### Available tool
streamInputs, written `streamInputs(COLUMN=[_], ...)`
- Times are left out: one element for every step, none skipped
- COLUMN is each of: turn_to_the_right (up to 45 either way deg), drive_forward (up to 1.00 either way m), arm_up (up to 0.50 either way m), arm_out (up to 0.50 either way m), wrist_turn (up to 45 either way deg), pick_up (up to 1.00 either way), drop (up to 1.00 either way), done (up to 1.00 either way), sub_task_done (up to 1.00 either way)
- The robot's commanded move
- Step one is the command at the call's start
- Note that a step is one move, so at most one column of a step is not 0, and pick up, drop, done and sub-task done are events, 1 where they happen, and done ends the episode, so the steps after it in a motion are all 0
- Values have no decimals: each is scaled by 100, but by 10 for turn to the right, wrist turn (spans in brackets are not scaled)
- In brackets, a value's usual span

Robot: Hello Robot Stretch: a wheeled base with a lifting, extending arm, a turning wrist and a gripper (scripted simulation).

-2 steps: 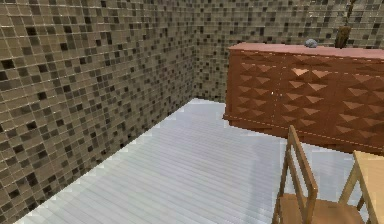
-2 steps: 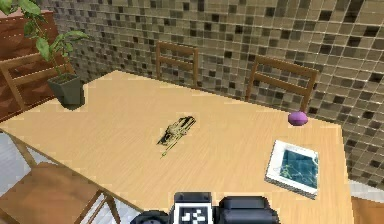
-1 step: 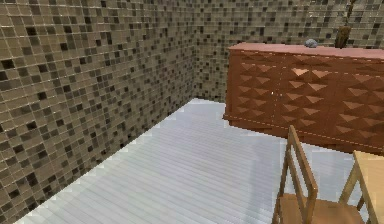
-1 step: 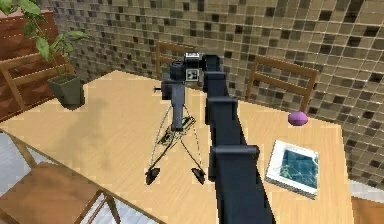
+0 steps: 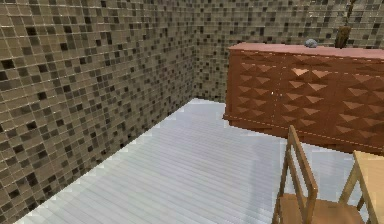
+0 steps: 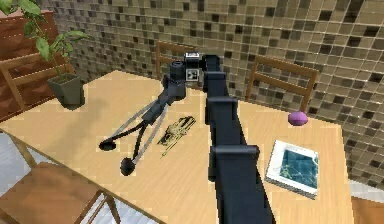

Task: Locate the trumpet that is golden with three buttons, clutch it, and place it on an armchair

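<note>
A small golden trumpet (image 6: 178, 134) lies on the light wooden table (image 6: 100, 110) in the arm side view, near the table's middle. The dark arm bar (image 6: 232, 150) rises from the bottom edge to two white marker squares. Left of them sits the gripper's dark body, and its thin fingers (image 6: 140, 122) slant down toward the view's left over the tabletop. The gripper (image 6: 117, 155) ends just left of the trumpet. It holds nothing and does not touch the trumpet.
On the table stand a potted plant (image 6: 65, 88), a small purple thing (image 6: 298, 118) and a flat book (image 6: 295, 165). Wooden chairs (image 6: 283, 78) ring it. In the forward view a carved sideboard (image 5: 310, 90) stands against the tiled wall, beyond pale floor (image 5: 180, 160) and a chair (image 5: 305, 190).
</note>
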Motion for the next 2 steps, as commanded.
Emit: streamInputs(turn_to_the_right=[0,0], drive_forward=[0,0], arm_up=[0,0], arm_out=[0,0], wrist_turn=[450,450], pick_up=[0,0], drop=[0,0], done=[0,0], sub_task_done=[0,0])
